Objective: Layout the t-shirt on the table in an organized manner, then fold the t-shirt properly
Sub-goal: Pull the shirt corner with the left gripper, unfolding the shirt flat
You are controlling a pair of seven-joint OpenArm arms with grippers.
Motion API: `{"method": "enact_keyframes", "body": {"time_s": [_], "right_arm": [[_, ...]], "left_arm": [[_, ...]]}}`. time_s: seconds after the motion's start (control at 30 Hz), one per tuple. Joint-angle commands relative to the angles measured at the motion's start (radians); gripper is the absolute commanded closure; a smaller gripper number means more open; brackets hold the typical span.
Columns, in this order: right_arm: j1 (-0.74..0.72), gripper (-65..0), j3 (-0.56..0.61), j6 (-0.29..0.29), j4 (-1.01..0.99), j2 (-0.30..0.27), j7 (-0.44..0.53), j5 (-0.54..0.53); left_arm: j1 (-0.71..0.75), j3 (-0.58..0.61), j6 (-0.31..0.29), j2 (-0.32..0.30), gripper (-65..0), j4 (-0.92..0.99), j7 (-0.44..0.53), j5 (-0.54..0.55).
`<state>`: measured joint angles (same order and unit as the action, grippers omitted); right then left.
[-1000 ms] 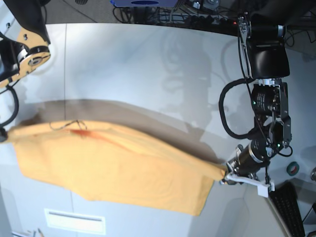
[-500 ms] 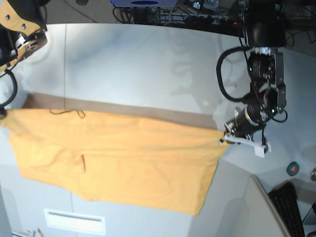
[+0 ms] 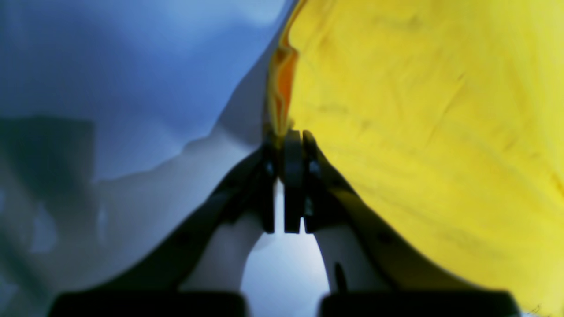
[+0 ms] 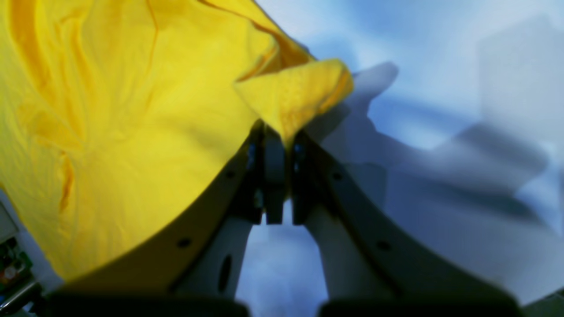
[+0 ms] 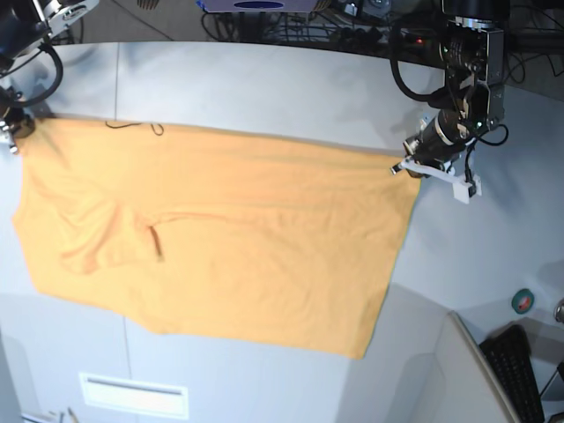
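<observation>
Right now you have the t-shirt [image 5: 220,238] stretched wide across the table [image 5: 291,97], its far edge running from the table's far left corner toward the right side, and its near edge lying well short of the table's front edge. Your left gripper [image 5: 407,166] is clamped on the shirt's far right corner; the left wrist view shows its jaws pressed together with yellow fabric [image 3: 418,110] pinched at the tips. Your right gripper [image 4: 275,141] is likewise closed on a bunched corner of cloth [image 4: 295,94], at the far left corner of the table, where the base view barely catches it. By my reading, you are partway through the layout step: the far edge is pulled fairly straight, but the cloth is not yet smooth. A ridge and a small fold [image 5: 155,242] sit left of centre, and a thin dark scribble [image 5: 132,125] lies at the far edge. Flattening, releasing the corners, and all of the folding are left to do.
</observation>
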<state>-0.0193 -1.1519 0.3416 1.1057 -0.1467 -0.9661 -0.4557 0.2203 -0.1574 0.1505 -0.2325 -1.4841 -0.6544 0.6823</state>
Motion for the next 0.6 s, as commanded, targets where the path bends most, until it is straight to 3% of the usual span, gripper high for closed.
{"method": "enact_keyframes", "body": {"time_s": [0.0, 0.33, 0.57], "right_arm": [[0.006, 0.0, 0.0, 0.015, 0.02, -0.015, 0.003, -0.013], [0.155, 0.0, 0.0, 0.02, 0.175, 0.088, -0.003, -0.013], [0.203, 0.0, 0.0, 0.021, 0.201, 0.095, -0.009, -0.013]], "left_arm": [[0.015, -0.006, -0.002, -0.02, 0.0, -0.02, 0.017, 0.0], [0.172, -0.107, -0.002, -0.023, 0.0, -0.033, 0.018, 0.0], [0.222, -0.129, -0.004, -0.02, 0.0, -0.033, 0.018, 0.0]]}}
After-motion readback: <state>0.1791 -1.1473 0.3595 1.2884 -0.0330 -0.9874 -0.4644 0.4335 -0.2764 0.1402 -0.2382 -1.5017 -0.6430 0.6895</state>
